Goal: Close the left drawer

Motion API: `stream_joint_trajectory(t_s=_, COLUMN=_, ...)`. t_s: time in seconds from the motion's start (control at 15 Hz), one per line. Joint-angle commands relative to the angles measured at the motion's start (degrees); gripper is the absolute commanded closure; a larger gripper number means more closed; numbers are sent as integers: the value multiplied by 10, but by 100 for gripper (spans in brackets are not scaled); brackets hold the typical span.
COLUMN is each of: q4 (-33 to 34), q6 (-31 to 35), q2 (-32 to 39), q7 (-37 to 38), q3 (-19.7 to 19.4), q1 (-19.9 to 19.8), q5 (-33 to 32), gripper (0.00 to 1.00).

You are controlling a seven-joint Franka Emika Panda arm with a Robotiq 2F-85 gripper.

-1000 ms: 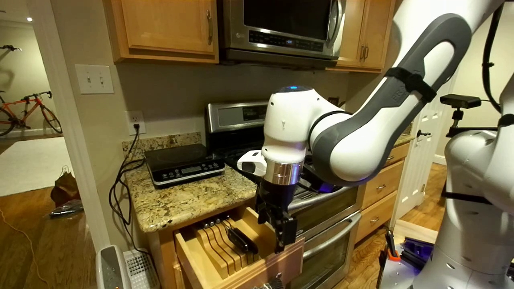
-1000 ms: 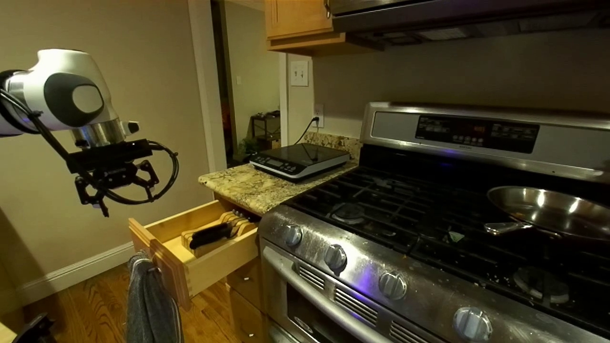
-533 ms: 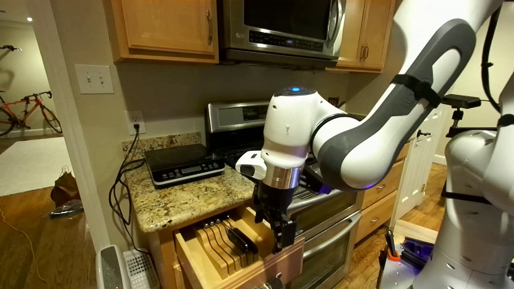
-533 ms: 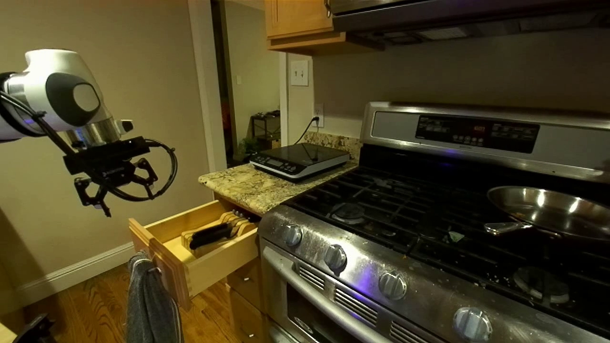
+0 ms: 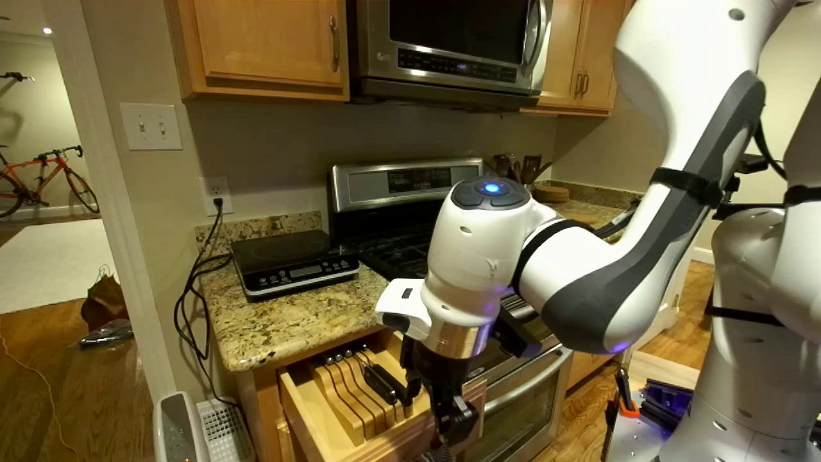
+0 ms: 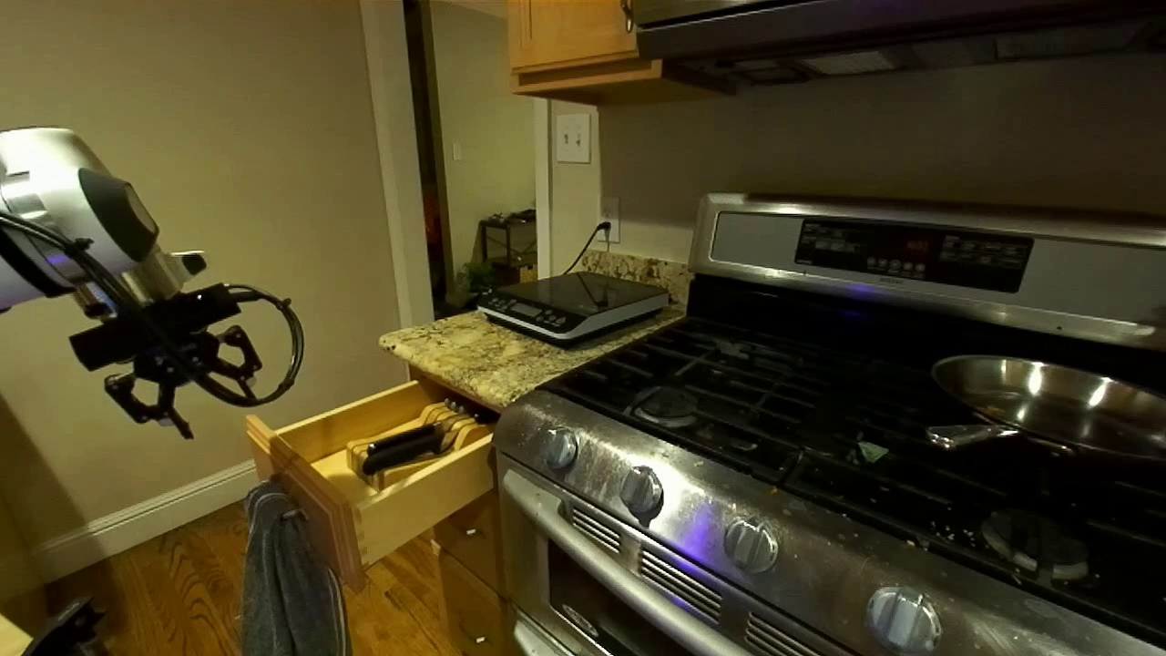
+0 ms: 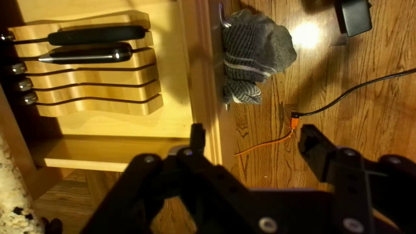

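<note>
The light wooden drawer stands pulled open under the granite counter in both exterior views; its front panel shows [image 6: 319,515] and its side wall shows [image 5: 301,410]. The drawer front also shows in the wrist view [image 7: 203,65]. A grey towel [image 6: 287,565] hangs from the drawer handle and also shows in the wrist view [image 7: 250,52]. My gripper [image 7: 253,139] is open and empty, fingers pointing down. In both exterior views the gripper [image 5: 454,423] [image 6: 214,405] is above and outward of the drawer front, with no contact visible. In the wrist view one finger overlaps the front's top edge.
A wooden knife block [image 7: 97,78] with black-handled knives lies in the drawer. The counter [image 5: 308,321] above carries a black cooktop [image 5: 295,263]. The stove [image 6: 656,492] with a steel pan [image 6: 1048,401] stands beside the drawer. An orange cord [image 7: 266,143] lies on the floor.
The arm and gripper have moved lower and outward, away from the counter and past the drawer front. The drawer and towel have not moved. The gripper stays open.
</note>
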Motion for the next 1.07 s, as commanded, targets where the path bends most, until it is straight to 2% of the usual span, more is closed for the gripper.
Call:
stream_joint_trajectory(t_s=0.0, q4=1, q6=30, q2=29, q7=79, q3=8, q1=-17, q5=-86, gripper=52)
stream_joint_trajectory(t_s=0.4, q4=39, q6=32, q2=100, q7=206, q3=-17, q1=-30, q5=-253, gripper=91)
stream_joint_trajectory(t_s=0.67, q4=76, q6=28, q2=165, q7=259, q3=-43, q1=-27, q5=-317, gripper=97)
stream_joint_trajectory(t_s=1.0, q4=116, q6=29, q2=226, q7=286, q3=-67, q1=-19, q5=-358, gripper=92)
